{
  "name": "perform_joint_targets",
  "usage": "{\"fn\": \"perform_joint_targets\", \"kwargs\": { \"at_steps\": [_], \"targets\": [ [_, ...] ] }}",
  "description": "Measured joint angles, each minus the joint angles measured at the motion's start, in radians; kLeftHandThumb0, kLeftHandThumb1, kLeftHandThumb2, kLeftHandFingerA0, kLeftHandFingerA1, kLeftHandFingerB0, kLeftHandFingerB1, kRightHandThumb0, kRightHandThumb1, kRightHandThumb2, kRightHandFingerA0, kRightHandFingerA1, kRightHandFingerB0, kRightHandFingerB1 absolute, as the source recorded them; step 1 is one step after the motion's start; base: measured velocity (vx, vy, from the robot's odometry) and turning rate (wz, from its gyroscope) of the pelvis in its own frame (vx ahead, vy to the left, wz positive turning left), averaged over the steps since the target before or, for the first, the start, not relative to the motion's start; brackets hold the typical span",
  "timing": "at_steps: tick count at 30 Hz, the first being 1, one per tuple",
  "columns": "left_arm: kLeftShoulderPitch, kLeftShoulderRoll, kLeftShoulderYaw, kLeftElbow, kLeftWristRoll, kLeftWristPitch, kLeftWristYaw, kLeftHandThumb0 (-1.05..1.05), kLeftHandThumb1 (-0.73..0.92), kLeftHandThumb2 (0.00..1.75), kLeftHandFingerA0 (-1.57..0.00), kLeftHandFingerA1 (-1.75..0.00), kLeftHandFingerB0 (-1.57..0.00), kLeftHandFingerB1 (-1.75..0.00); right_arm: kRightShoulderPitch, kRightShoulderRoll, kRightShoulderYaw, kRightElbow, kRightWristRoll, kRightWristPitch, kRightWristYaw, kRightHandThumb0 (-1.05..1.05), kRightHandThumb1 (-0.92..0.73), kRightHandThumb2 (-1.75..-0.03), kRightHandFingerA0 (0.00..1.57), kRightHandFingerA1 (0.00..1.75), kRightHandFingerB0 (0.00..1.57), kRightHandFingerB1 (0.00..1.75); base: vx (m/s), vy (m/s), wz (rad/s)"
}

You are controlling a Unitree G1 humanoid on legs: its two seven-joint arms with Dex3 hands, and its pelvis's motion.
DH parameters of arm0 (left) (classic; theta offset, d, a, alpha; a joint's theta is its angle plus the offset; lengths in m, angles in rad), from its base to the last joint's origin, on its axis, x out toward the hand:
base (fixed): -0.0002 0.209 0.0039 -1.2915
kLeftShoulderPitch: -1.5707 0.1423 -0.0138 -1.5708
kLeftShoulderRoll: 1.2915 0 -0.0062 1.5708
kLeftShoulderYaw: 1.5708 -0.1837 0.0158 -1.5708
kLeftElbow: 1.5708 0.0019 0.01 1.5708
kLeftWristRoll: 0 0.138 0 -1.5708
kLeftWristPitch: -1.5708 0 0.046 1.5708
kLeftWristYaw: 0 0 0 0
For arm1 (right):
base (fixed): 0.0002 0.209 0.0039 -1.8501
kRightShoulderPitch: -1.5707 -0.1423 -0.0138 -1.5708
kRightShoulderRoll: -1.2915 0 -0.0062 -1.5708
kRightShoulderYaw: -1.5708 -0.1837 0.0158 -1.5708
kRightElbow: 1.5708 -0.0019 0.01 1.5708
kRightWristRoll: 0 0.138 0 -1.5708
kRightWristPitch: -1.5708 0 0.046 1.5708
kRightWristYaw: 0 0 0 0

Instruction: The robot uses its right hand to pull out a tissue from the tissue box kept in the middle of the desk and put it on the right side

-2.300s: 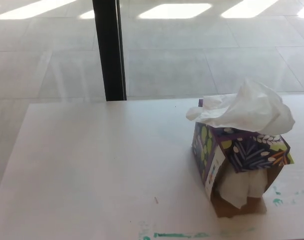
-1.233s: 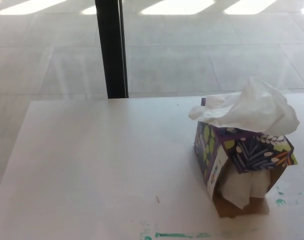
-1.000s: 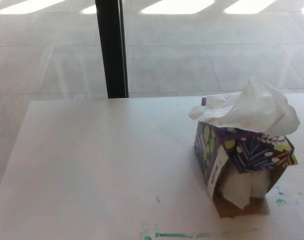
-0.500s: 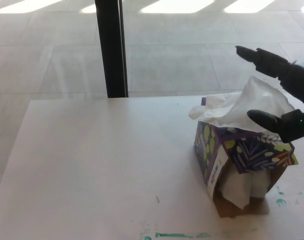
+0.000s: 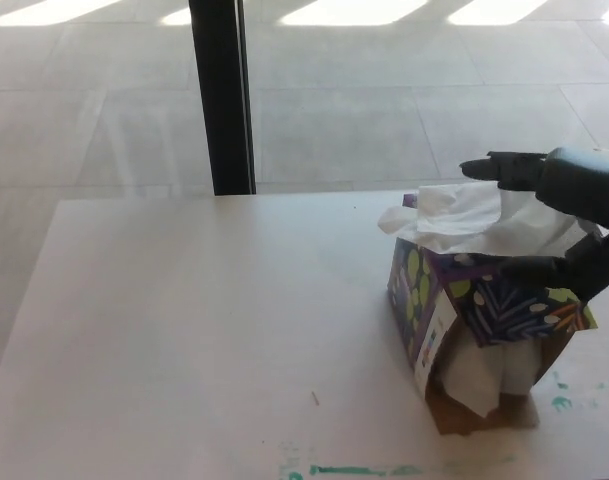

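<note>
Right hand [image 5: 569,215] fingers apart over tissue [image 5: 474,220] atop tissue box [image 5: 484,310] on desk [image 5: 204,320]

- Right hand [image 5: 569,215] reaching in from the right edge, at mid-height of the view.
- Fingers [image 5: 499,168] stretched leftward on the far side, thumb [image 5: 532,266] lower and nearer.
- Fingers and thumb spread well apart, clamped on nothing.
- Left arm and hand out of sight.

I see tissue box [image 5: 484,330] on desk [image 5: 204,330], right part | tissue [image 5: 479,222] atop box | right hand [image 5: 569,215] over tissue
</note>
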Motion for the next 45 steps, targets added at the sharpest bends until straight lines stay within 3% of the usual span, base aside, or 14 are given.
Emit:
{"fn": "perform_joint_targets", "kwargs": {
  "at_steps": [5, 6, 7, 8, 9, 11, 14, 19, 20, 25, 29, 33, 40, 45],
  "targets": [
    [0.000, 0.000, 0.000, 0.001, 0.000, 0.000, -0.001, -0.89, 0.90, 1.02, -0.79, -1.08, -0.54, -0.96, -0.046, -0.001, 0.045, 0.031, -0.065, -0.001, 0.018, -0.80, -0.50, -0.89, 0.04, 0.47, 0.15, 0.44, 0.00, 0.000, 0.00],
    [0.000, 0.000, 0.000, 0.001, 0.000, 0.000, -0.001, -0.88, 0.89, 1.02, -0.80, -1.08, -0.55, -0.97, -0.056, -0.001, 0.056, 0.035, -0.081, -0.001, 0.019, -0.76, -0.62, -0.60, 0.03, 0.45, 0.21, 0.31, 0.00, 0.000, 0.00],
    [0.000, 0.000, 0.000, 0.001, 0.000, 0.000, -0.001, -0.88, 0.90, 1.02, -0.79, -1.08, -0.54, -0.96, -0.061, 0.000, 0.064, 0.038, -0.094, -0.001, 0.019, -0.81, -0.51, -0.87, 0.02, 0.49, 0.15, 0.44, 0.00, 0.000, 0.00],
    [0.000, 0.000, 0.000, 0.000, 0.000, 0.000, -0.001, -0.88, 0.90, 1.01, -0.80, -1.08, -0.54, -0.96, -0.064, 0.000, 0.070, 0.041, -0.107, -0.001, 0.019, -0.74, -0.62, -0.60, 0.01, 0.50, 0.20, 0.34, 0.00, 0.000, 0.00],
    [0.000, 0.000, 0.000, 0.000, 0.000, 0.000, -0.001, -0.89, 0.90, 1.01, -0.78, -1.07, -0.52, -0.95, -0.067, 0.000, 0.076, 0.043, -0.121, -0.001, 0.018, -0.77, -0.48, -0.86, 0.03, 0.44, 0.12, 0.47, 0.00, 0.000, 0.00],
    [0.000, 0.000, 0.000, 0.000, 0.000, 0.000, -0.001, -0.88, 0.90, 1.00, -0.79, -1.06, -0.53, -0.94, -0.070, 0.000, 0.089, 0.048, -0.146, -0.001, 0.016, -0.69, -0.58, -0.58, 0.01, 0.45, 0.20, 0.35, 0.00, 0.000, 0.00],
    [0.000, 0.000, -0.001, 0.000, 0.001, 0.000, -0.001, -0.87, 0.91, 1.00, -0.78, -1.04, -0.53, -0.93, -0.071, 0.002, 0.113, 0.055, -0.192, -0.001, 0.010, -0.62, -0.43, -0.80, 0.02, 0.45, 0.12, 0.43, 0.00, 0.000, 0.00],
    [0.000, 0.000, -0.001, 0.000, 0.001, 0.000, -0.002, -0.88, 0.89, 1.00, -0.79, -1.08, -0.54, -0.96, -0.071, 0.008, 0.138, 0.066, -0.255, -0.003, -0.027, -0.40, -0.64, -0.59, 0.58, 0.84, 0.30, 0.33, 0.00, 0.000, 0.00],
    [0.000, 0.000, -0.001, 0.001, 0.001, 0.000, -0.002, -0.89, 0.90, 1.00, -0.78, -1.07, -0.53, -0.95, -0.071, 0.008, 0.143, 0.068, -0.270, -0.004, -0.039, -0.39, -0.64, -0.62, 0.72, 1.33, 0.32, 0.36, 0.00, 0.000, 0.00],
    [0.000, 0.000, -0.001, 0.000, 0.001, 0.000, -0.003, -0.88, 0.90, 1.00, -0.79, -1.07, -0.54, -0.96, -0.068, 0.010, 0.173, 0.082, -0.330, -0.011, -0.092, -0.43, -0.64, -0.62, 0.85, 1.39, 0.42, 0.39, 0.00, 0.000, 0.00],
    [0.000, 0.000, -0.001, 0.000, 0.001, 0.000, -0.003, -0.87, 0.90, 1.01, -0.81, -1.07, -0.55, -0.96, -0.063, 0.010, 0.195, 0.107, -0.381, -0.017, -0.146, -0.44, -0.60, -0.62, 0.97, 1.68, 0.82, 0.58, 0.00, 0.000, 0.00],
    [0.000, 0.000, -0.001, 0.000, 0.001, 0.000, -0.003, -0.86, 0.91, 1.01, -0.81, -1.06, -0.54, -0.94, -0.058, 0.010, 0.204, 0.134, -0.413, -0.025, -0.200, -0.43, -0.63, -0.64, 0.91, 1.72, 0.84, 0.88, 0.00, 0.000, 0.00],
    [0.000, 0.000, -0.001, 0.000, 0.001, 0.000, -0.003, -0.87, 0.90, 1.01, -0.81, -1.08, -0.55, -0.96, -0.052, 0.010, 0.211, 0.168, -0.442, -0.051, -0.293, -0.43, -0.65, -0.67, 0.96, 1.64, 0.85, 0.68, 0.00, 0.000, 0.00],
    [0.000, 0.000, -0.001, 0.000, 0.001, 0.000, -0.003, -0.88, 0.90, 1.01, -0.80, -1.08, -0.54, -0.96, -0.042, 0.010, 0.211, 0.183, -0.447, -0.077, -0.356, -0.39, -0.64, -0.68, 0.99, 1.66, 0.85, 0.89, 0.00, 0.000, 0.00]
  ]
}}
